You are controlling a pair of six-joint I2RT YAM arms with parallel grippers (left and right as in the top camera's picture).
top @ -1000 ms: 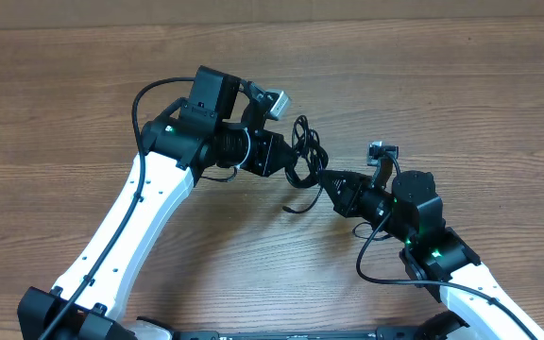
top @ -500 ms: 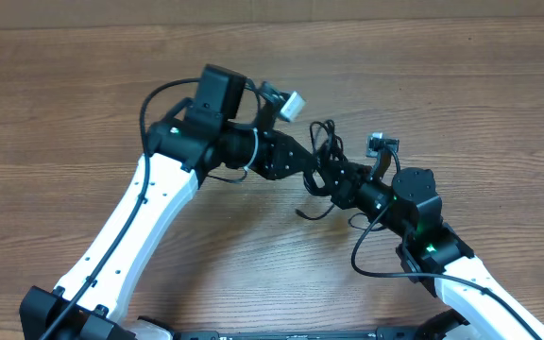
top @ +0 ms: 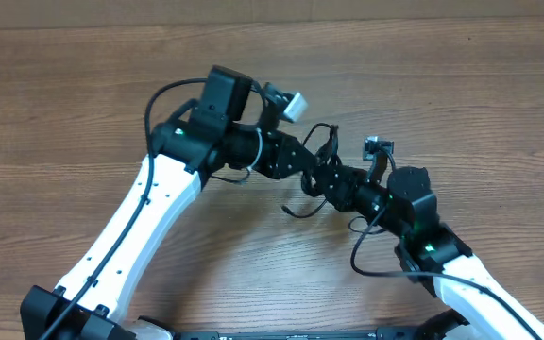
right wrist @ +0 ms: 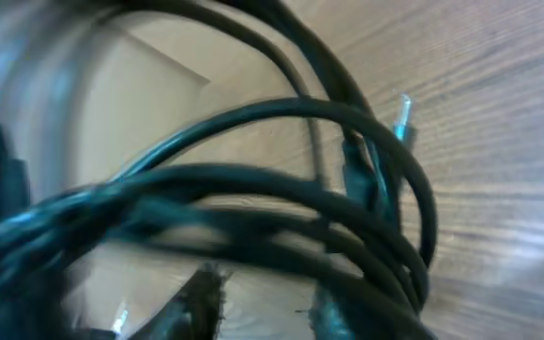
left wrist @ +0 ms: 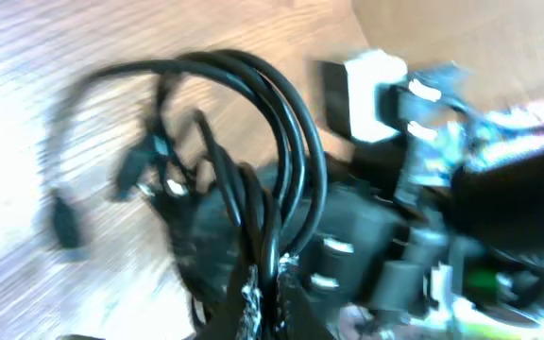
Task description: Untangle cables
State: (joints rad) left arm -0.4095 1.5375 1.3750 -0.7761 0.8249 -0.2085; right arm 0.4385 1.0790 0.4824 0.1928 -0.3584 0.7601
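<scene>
The cables (top: 324,144) form a small black coiled bundle lifted off the table between the two arms, with a loose tail (top: 296,210) hanging in the air above the wood. My left gripper (top: 315,168) is shut on strands of the bundle; in the left wrist view the cables (left wrist: 263,142) arc up from its closed gripper (left wrist: 272,288). My right gripper (top: 333,186) sits right against the bundle from the other side. In the right wrist view its gripper (right wrist: 267,302) stands open, bare wood shows between the fingers, and the cables (right wrist: 281,203) loop just above them. A plug end (right wrist: 357,170) hangs in the loop.
The wooden table (top: 461,104) stretches around both arms. The right arm's camera and wrist (left wrist: 442,161) sit very close to the left gripper. Thicker black arm wires (top: 371,260) (top: 159,94) loop beside the right arm and over the left arm.
The left arm has carried the bundle to the right, towards the right arm. The right gripper, shut on the cables before, has opened and let them go.
</scene>
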